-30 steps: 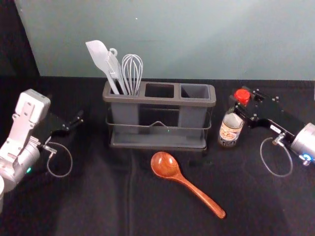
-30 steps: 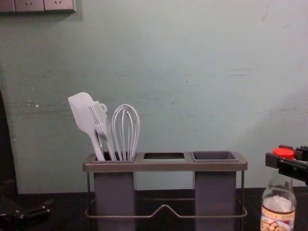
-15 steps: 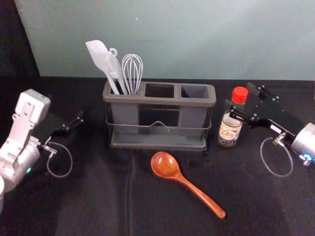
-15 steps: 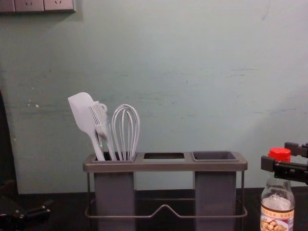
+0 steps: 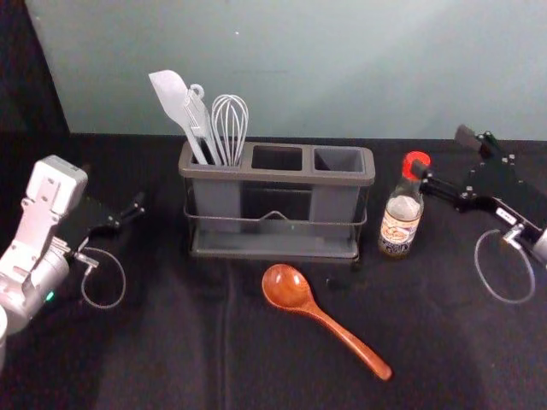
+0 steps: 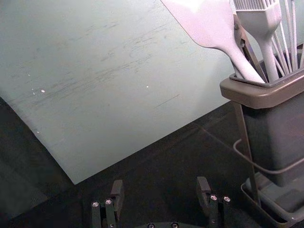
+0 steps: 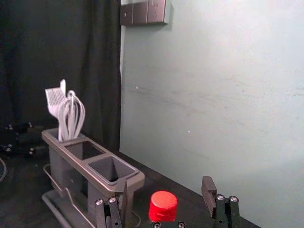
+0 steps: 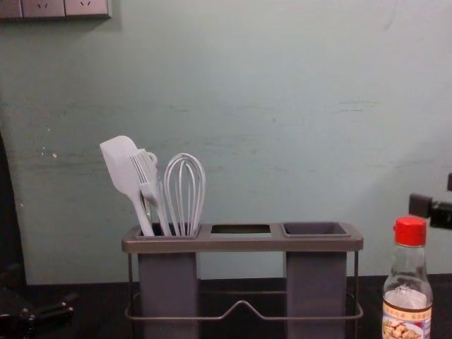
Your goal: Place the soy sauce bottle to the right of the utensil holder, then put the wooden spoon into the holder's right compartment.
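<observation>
Right claw gapes beside the bottle, left claw gapes far left, above black cloth, pale wall behind.

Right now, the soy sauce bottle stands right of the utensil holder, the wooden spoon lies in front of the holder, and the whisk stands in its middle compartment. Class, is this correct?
Not quite: the head view shows the whisk in the left compartment of the utensil holder, not the middle one. The soy sauce bottle and wooden spoon are placed as stated.

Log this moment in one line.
Right gripper: open, near bottle | bottle: upright, right of holder | spoon: on table, outside holder | left gripper: open, left of holder
</observation>
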